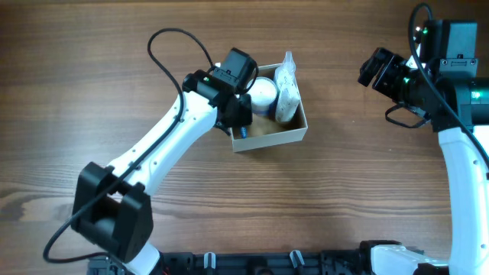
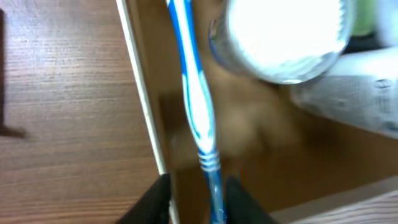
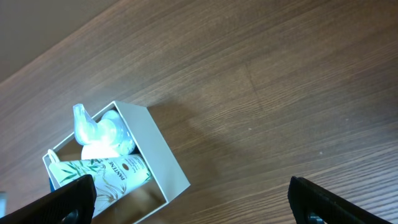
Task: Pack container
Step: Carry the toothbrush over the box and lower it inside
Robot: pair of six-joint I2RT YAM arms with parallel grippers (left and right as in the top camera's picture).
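White jar (image 1: 263, 93) beside pouch (image 1: 287, 92)

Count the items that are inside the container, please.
4: a toothbrush along the container's left wall, a white-lidded jar at the back, a sachet and a clear spouted bottle right. More may be hidden.

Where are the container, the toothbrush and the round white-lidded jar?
container (image 1: 302, 130): overhead view, on its white right wall.
toothbrush (image 2: 198, 106): left wrist view, on its blue-and-white handle.
white-lidded jar (image 2: 283, 37): left wrist view, on its white lid.
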